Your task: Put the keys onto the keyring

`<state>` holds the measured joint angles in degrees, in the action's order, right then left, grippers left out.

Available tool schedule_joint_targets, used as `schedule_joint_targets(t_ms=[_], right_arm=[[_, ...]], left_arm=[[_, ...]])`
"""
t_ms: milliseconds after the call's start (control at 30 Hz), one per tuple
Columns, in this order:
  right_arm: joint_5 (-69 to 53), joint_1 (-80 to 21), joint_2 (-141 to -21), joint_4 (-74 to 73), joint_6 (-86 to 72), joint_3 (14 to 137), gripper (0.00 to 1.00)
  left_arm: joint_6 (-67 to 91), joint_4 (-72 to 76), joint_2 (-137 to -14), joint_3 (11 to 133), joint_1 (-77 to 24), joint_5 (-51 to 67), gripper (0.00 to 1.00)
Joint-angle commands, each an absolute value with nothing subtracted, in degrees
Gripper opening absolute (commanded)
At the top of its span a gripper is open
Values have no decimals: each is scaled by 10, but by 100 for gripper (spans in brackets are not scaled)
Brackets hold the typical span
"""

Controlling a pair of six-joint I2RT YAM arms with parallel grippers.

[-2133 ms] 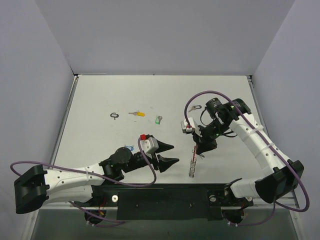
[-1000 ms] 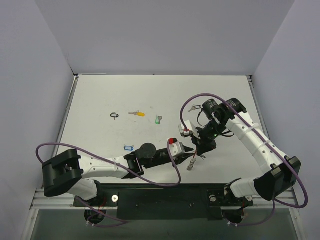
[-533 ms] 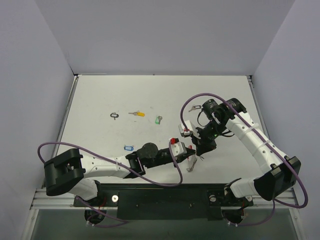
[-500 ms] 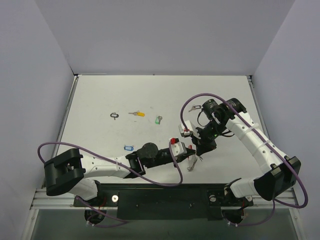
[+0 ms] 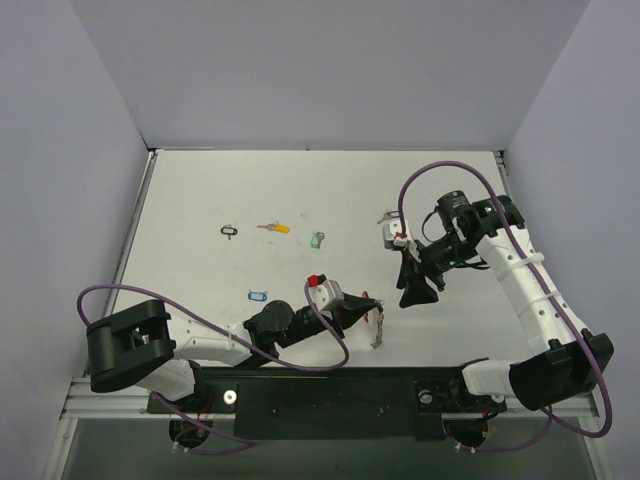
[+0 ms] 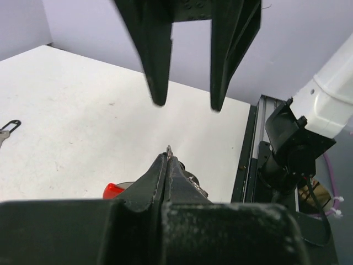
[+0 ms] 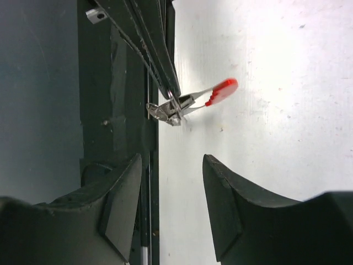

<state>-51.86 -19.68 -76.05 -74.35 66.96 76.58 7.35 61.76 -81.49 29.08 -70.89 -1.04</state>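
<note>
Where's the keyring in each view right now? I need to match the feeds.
Top external: keyring low centre, dangling at the left gripper tip.
Left wrist: keyring bottom centre, pinched at the fingertips, red end lower left.
Right wrist: keyring centre, red end pointing right.
Shared landmark: the shut left gripper pinching it.

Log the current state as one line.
left gripper: shut on keyring | right gripper: open, clear of keyring | keys: loose on table
</note>
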Motion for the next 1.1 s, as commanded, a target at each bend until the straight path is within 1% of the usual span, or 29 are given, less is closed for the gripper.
schedule_joint_targets(t_ms=[0,100,200,500,600,1000,1067], right_arm=[[-644,-155,-726,-800,678,757,44],[-679,-151,-726,-796,681,747,44],[-704,-151,-737,-796,687,744,44],[-701,-150,-761,-797,739,728,43],[-703,-151,-774,-802,748,727,41],[-700,-163,-809,-815,776,728,27],[-700,-167,-810,-816,777,728,26]], left_arm=[[151,861,-813,258,-709,-70,0],[163,918,-827,253,-708,-72,0],[167,914,-828,262,-708,-60,0],[164,889,-811,267,-709,-40,0],[165,883,-810,271,-709,-33,0],[159,860,-795,279,-709,-23,0],[157,859,-793,279,-709,-23,0]])
